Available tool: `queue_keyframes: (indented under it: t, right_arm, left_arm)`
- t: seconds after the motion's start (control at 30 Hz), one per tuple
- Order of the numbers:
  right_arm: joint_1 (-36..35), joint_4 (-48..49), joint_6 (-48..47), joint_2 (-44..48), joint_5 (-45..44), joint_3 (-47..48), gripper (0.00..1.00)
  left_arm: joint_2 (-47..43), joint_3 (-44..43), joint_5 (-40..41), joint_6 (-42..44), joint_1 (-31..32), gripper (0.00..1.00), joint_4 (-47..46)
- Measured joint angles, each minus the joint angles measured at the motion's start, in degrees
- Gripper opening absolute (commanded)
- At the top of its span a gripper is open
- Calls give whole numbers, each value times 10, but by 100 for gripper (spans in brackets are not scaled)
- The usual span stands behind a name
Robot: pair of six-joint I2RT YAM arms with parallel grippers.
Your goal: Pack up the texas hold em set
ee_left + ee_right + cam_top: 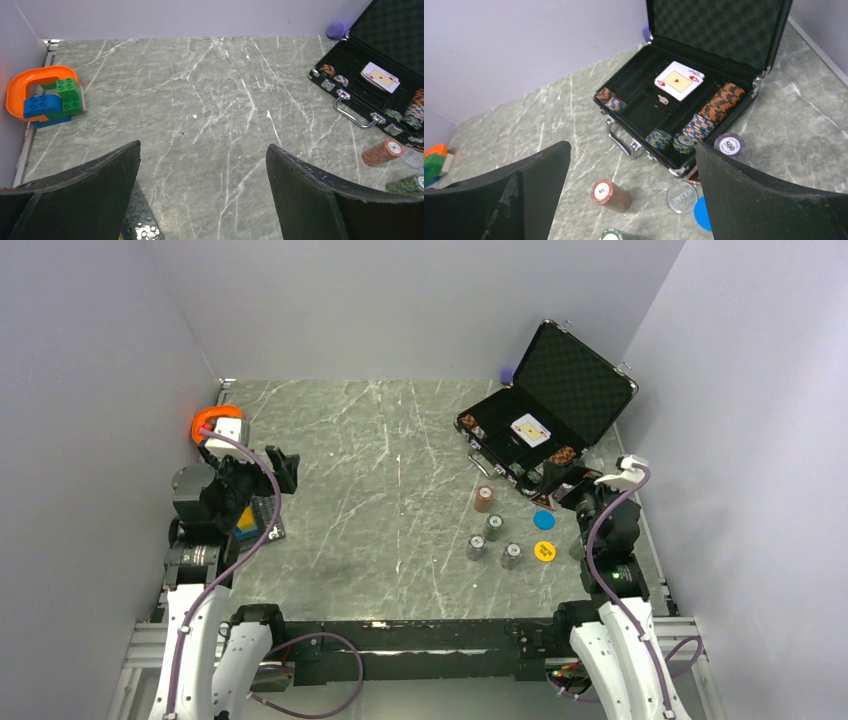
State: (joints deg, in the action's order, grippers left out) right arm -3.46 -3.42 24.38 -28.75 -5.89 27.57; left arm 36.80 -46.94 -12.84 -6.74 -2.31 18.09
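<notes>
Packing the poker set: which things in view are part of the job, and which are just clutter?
Job:
- briefcase
- card deck
- red chip stack
- other loose chip stacks
- blue disc
- yellow disc

Clutter:
- orange ring
- toy blocks
- purple object

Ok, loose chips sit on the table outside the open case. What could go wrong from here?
The red chip stack stands upright, so a pinch may tip or split it. The blue disc and yellow disc lie flat on the table, hard to get under. A knock could drop the case lid.
</notes>
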Motion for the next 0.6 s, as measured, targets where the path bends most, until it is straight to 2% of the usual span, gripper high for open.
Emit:
queue_keyframes:
  t: [0.3, 0.53, 0.6]
  right_arm:
    - [0, 13, -10, 9, 17, 1, 98]
    - [0, -96, -16, -117, 27, 111, 82]
    - [-1, -120, -16, -154, 43, 142, 80]
  left_arm:
    - [25, 0, 5, -2, 45, 99, 4]
    - [21, 0, 9, -2, 62, 99, 5]
    - [22, 0, 10, -2, 62, 99, 7]
